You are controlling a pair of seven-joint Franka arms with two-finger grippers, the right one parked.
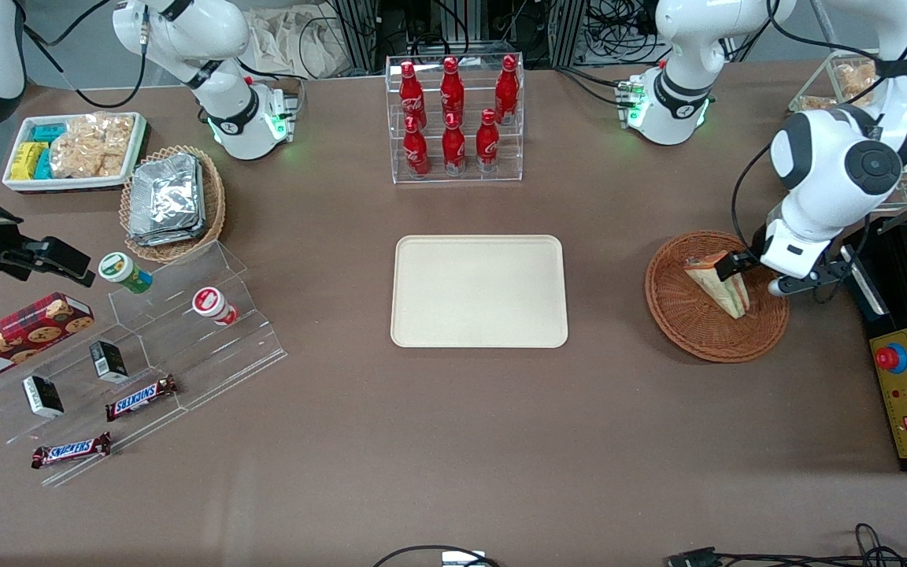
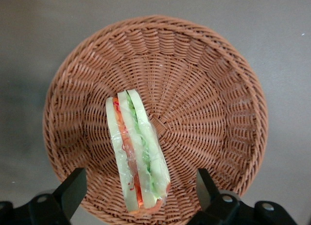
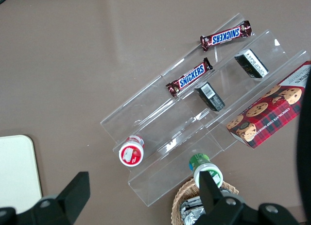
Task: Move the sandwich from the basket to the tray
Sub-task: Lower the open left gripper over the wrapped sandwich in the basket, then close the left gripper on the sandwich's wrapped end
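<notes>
While the tool (image 2: 138, 191) hovers above the basket (image 1: 682, 319), we see its fingers (image 2: 73, 188) spread wide, gripping nothing; the sandwich (image 2: 137, 154) stands on edge in the basket between them, well apart from the tray (image 1: 479, 291).

Six red bottles (image 1: 453, 118) in clear rack. Toward parked arm's end of my counter (image 1: 453, 441): foil packs (image 1: 166, 197) in oval basket, two Snickers bars (image 1: 141, 396), cookie box (image 1: 16, 337).
</notes>
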